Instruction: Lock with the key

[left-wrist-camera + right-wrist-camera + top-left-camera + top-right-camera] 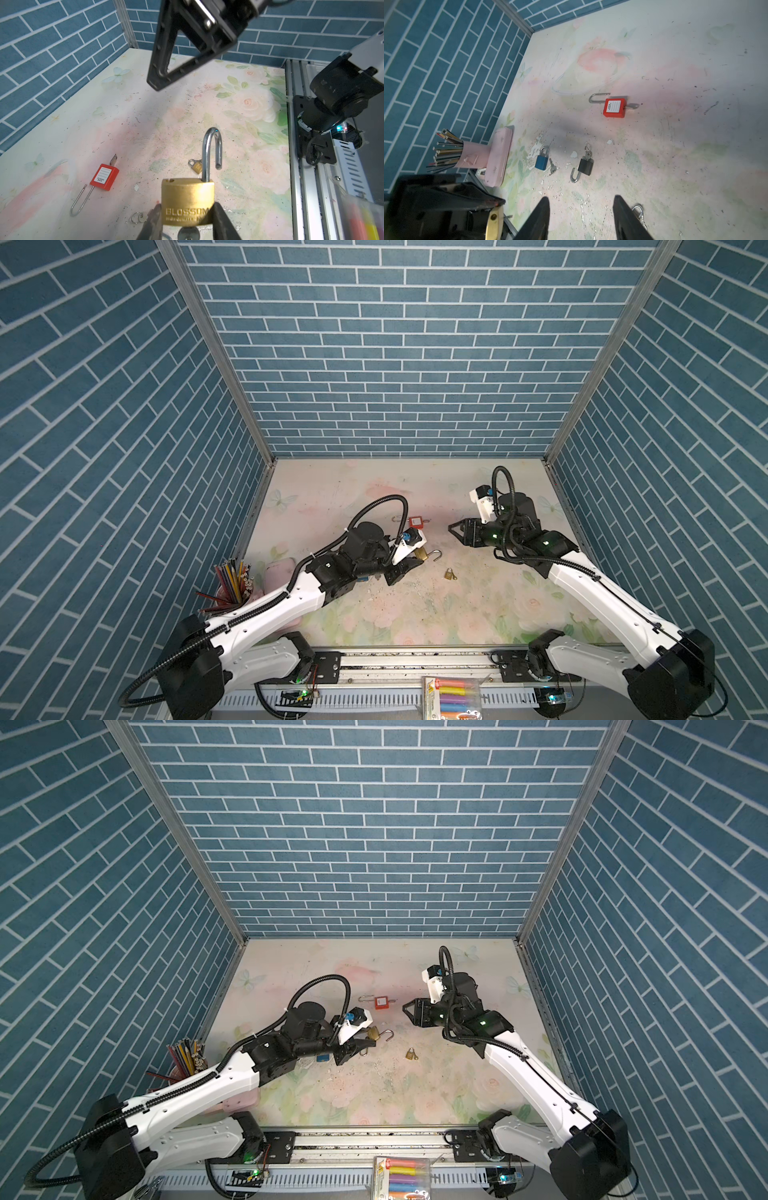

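Note:
My left gripper (187, 207) is shut on the body of a brass padlock (188, 199), which it holds above the table with the steel shackle (211, 151) swung open. A silver key (188, 233) head shows at the lock's underside, between the fingers. In both top views the padlock (422, 553) (373, 1032) sits at the tip of the left gripper (409, 562) (357, 1042). My right gripper (453, 529) (406, 1006) hovers to the right of it, apart from it. It is open (581, 198) and has nothing between its fingers.
On the floral table (457, 614) lie a red padlock (415, 522) (614, 108), a small brass padlock (449, 573) (196, 166), a blue padlock (542, 160) beside a loose key (552, 167), and a black padlock (585, 165). A pink pencil cup (232, 589) and pink case (499, 155) stand at the left wall.

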`<state>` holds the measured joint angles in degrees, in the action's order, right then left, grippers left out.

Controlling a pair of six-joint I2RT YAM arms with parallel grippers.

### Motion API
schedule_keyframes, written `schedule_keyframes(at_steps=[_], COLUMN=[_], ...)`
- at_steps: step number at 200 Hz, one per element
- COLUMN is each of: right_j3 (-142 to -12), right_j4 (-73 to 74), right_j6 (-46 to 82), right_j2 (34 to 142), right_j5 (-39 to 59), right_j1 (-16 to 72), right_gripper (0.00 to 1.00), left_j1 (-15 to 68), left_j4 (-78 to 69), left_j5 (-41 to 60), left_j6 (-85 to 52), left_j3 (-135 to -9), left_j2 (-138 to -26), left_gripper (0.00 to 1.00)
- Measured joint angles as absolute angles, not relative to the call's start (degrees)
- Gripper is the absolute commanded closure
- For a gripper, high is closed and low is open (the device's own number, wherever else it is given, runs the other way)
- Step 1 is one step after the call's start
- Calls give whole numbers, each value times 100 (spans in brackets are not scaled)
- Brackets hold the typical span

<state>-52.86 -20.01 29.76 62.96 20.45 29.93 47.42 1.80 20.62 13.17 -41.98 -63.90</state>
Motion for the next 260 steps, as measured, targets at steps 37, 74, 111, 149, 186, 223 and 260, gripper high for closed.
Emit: schedule_keyframes(at_steps=[37,74,111,149,186,223,260], right_j3=[-5253,-5039,-4963,-4952,-4921,-4834,-4772], right_j4=[-2187,-2370,-2416,-2410,-2405,-2399,-2362], right_j6=[2978,2980,2978,2976,2967,2958,2954], right_j2=[6053,6051,6053,6090,6117,6117,6119], right_j5=[2231,2215,2167,2165,2165,2171,2211], right_j1=[2923,2917,2880,2838,2794,2720,2668], right_gripper=[48,48,48,48,48,48,48], left_j1=[4989,5271,5559,5627,5629,5695,5741], left_j4=[329,788,1319,1527,1605,1603,1612], left_j5=[1487,851,438,228,198,263,307], left_j6=[1369,998,163,-596,-945,-1072,-1120], left_j3=[-4080,-4145,-4281,-4311,-4327,-4434,-4523], left_j2=[-6434,-6934,-7478,-8097,-8569,-8807,-9028], left_gripper=[100,100,100,100,100,100,100])
